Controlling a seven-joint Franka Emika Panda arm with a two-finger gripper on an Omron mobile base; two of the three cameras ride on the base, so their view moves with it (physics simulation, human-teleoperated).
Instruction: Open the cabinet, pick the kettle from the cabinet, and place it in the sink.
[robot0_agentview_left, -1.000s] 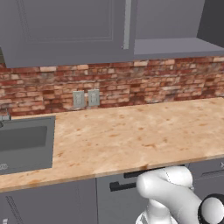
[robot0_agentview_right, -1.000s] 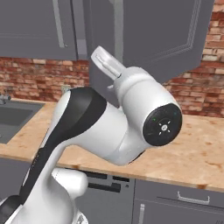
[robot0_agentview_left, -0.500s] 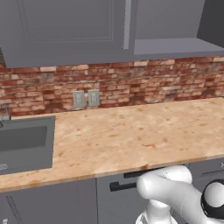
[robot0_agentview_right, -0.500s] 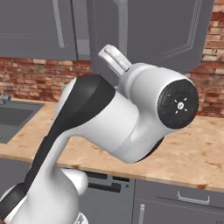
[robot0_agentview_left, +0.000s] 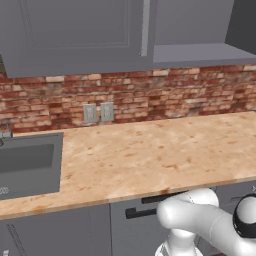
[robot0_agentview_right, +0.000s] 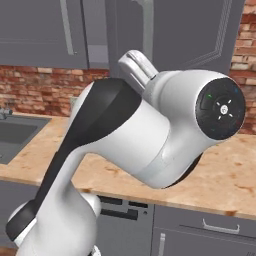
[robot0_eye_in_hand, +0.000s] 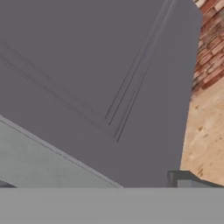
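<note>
Showing in the left base view: the cabinet (robot0_agentview_left: 75, 35) mounted above the counter (robot0_agentview_left: 150, 155), one panelled door closed, its slim vertical bar handle (robot0_agentview_left: 145, 27) at the door's right edge; below it a red brick wall (robot0_agentview_left: 175, 95) carrying two grey outlets (robot0_agentview_left: 98, 112); the sink (robot0_agentview_left: 27, 165) sunk into the counter at far left, basin dark grey, part of the faucet (robot0_agentview_left: 5, 134) at its back edge; a dark-handled drawer front (robot0_agentview_left: 145, 210) under the counter edge.
Right base view: the arm's white and black bulk (robot0_agentview_right: 150, 135) stands in front and hides much of the cabinet and counter; a cabinet door (robot0_agentview_right: 190, 35) swung outward toward the camera behind the arm; another bar handle (robot0_agentview_right: 68, 27) on the door at left; lower drawers (robot0_agentview_right: 210, 230) with short handles at bottom right.
Hand view: close panelled door face (robot0_eye_in_hand: 96, 78), tilted; brick and counter at the right edge; one dark fingertip (robot0_eye_in_hand: 183, 178) at the bottom.
Fingers: spread or pressed together, cannot tell; nothing seen held.
Kettle: cannot tell where it is.
</note>
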